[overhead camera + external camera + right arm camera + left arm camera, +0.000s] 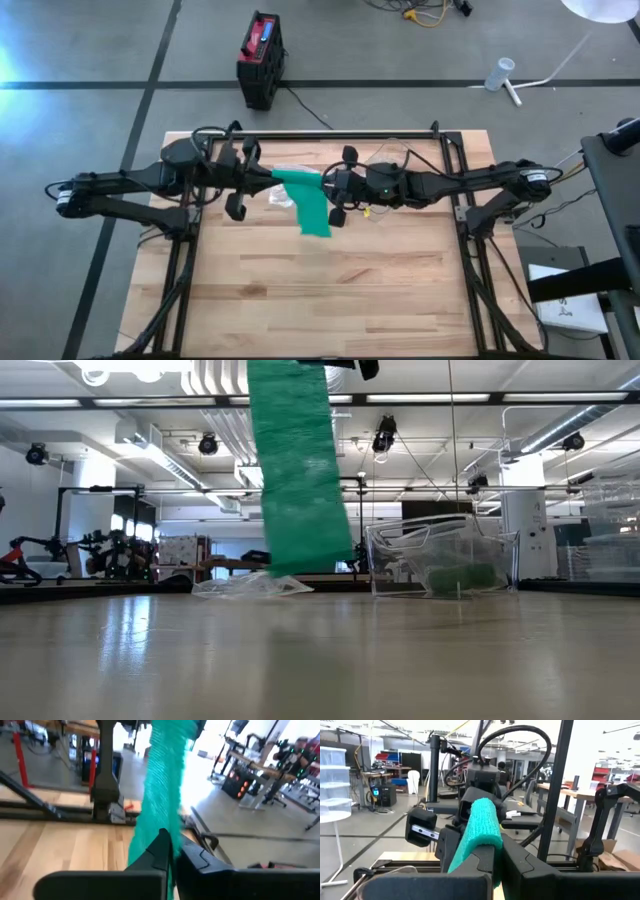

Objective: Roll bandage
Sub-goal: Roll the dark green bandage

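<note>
Bandage [312, 203]: green strip held above the table [330, 290], one end hanging.
Left gripper [262, 181]: fingers pinching the bandage's end.
Right gripper [328, 187]: fingers pressed together on the bandage.

The bandage [308, 203] hangs above the table [330, 290] between both pincers, apparently clear of it.

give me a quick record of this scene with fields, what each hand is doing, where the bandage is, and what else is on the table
left hand: shut on bandage, raised above table
right hand: shut on bandage, facing the left hand
bandage: green, held between both hands, loose end hanging down above table
bin: clear, on far side of table, something green inside
wrapper: clear plastic, lying on table beside bin
</note>
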Controlling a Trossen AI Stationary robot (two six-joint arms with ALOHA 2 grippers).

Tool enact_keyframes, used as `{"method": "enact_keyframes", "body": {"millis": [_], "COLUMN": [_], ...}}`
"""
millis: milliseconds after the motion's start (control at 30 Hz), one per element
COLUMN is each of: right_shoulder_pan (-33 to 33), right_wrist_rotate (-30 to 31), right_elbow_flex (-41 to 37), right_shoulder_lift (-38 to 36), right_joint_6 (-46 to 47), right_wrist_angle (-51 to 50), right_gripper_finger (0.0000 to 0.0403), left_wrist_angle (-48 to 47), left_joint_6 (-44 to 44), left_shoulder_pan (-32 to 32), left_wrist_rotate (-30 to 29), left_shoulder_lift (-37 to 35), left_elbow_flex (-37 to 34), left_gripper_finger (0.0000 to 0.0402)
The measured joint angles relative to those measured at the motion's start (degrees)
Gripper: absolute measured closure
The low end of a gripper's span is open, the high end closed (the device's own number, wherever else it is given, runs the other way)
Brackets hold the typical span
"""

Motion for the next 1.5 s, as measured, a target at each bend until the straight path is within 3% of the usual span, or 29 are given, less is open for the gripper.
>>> {"method": "enact_keyframes", "body": {"millis": [233, 400, 600, 733, 867, 1233, 1500], "right_shoulder_pan": [0.02, -0.02, 0.03, 0.04, 0.12, 0.12, -0.39], "right_wrist_rotate": [0.28, 4.11, -6.0, -6.51, -6.54, -6.65, -5.88], "right_elbow_flex": [-0.38, -0.35, 0.17, 0.21, 0.69, 1.94, 1.96], "right_shoulder_lift": [0.1, -0.69, -0.79, -0.8, -0.94, -2.28, -6.3], "right_joint_6": [-2.13, -3.38, -2.46, -1.29, 0.85, 3.53, 2.62], "right_wrist_angle": [-4.13, -5.39, -5.25, -4.9, -5.21, -7.89, -13.02], "right_gripper_finger": [0.0402, 0.0402, 0.0399, 0.0391, 0.0355, 0.0212, 0.0144], "left_wrist_angle": [5.63, 5.9, 6.07, 6.07, 6.36, 6.94, 7.1], "left_joint_6": [-2.95, -3.98, 1.67, 8.26, 13.41, 16.17, 19.15], "left_shoulder_pan": [0.02, 0.02, 0.0, 0.02, 0.0, 0.0, 0.0], "left_wrist_rotate": [2.15, 2.97, 0.43, -2.19, -2.16, -2.14, -2.08], "left_shoulder_lift": [-0.06, 0.05, 0.04, 0.11, 0.13, 0.15, -0.22], "left_elbow_flex": [-2.06, -3.03, -3.1, -3.1, -3.1, -3.1, -3.09], "left_gripper_finger": [0.0401, 0.0401, 0.0401, 0.0401, 0.0401, 0.0401, 0.0401]}}
